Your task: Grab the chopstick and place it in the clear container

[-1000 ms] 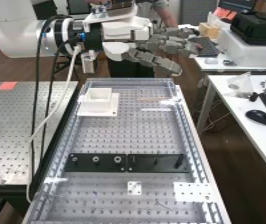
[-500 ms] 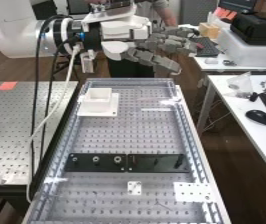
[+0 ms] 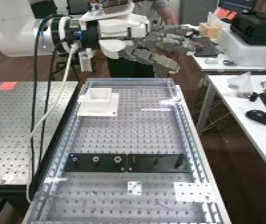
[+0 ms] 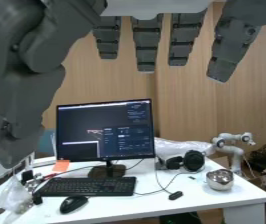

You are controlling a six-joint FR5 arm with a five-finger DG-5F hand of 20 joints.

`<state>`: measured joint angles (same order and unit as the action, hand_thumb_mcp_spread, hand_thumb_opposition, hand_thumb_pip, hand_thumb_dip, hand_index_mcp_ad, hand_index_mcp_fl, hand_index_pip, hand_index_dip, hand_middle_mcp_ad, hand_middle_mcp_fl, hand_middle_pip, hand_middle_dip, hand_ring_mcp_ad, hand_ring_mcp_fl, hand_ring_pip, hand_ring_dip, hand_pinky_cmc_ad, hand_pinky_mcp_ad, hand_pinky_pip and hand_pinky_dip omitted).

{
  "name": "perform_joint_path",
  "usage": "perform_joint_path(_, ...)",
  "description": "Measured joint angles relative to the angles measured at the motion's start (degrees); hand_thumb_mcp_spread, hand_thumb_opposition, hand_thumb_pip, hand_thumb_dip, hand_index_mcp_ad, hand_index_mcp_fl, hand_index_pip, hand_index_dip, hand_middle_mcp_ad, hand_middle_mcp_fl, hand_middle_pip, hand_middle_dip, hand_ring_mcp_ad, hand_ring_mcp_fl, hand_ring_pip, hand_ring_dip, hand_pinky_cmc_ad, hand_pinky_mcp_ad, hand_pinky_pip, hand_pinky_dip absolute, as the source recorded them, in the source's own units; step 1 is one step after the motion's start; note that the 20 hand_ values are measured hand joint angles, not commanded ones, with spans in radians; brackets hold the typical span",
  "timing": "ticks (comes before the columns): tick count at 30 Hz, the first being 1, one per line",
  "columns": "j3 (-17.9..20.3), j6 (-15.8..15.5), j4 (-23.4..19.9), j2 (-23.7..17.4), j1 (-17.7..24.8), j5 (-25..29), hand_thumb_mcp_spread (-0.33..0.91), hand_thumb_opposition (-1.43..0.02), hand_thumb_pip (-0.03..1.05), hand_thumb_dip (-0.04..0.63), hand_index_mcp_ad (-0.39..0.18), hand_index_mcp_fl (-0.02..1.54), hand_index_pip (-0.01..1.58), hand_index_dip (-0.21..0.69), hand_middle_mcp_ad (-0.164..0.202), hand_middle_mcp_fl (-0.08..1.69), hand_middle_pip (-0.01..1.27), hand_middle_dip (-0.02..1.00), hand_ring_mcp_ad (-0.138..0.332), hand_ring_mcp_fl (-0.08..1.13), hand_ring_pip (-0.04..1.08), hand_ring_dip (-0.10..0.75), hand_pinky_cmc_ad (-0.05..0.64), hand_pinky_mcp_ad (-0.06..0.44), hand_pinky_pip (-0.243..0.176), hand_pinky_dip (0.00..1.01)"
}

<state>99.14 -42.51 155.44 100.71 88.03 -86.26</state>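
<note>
Held high past the far end of the bench, the hand [image 3: 155, 49] points its straight, spread fingers toward the right, with nothing between them. In the wrist view the hand [image 4: 147, 42] has its fingers hanging straight, the thumb at one side. A thin, pale brownish stick, likely the chopstick [image 3: 155, 98], lies crosswise near the bench's far end, well below the hand. A white strip [image 3: 155, 109] is parallel to it. Left of both stands a small white square open box [image 3: 97, 104] on a white plate; whether it is the clear container, I cannot tell.
Transparent edging [image 3: 190, 135] surrounds the perforated bench. Black fixture blocks [image 3: 127, 162] cross its middle, with white perforated plates [image 3: 193, 192] nearer. Cables hang from the arm at left. A side table [image 3: 250, 100] at right bears a mouse; the wrist view includes a monitor [image 4: 105, 131].
The hand has shifted very slightly left and up, its fingers still extended. The stick, the white strip and the box have stayed in place.
</note>
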Motion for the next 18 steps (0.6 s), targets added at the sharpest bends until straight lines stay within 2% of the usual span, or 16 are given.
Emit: perform_joint_path(18, 0.0, -0.1, -0.2, 0.0, 0.0, 0.0, 0.16, -0.79, 0.50, 0.080, -0.115, 0.03, 0.07, 0.093, 0.086, 0.07, 0.13, 0.15, 0.141, 0.02, 0.10, 0.147, 0.443, 0.356, -0.044, 0.18)
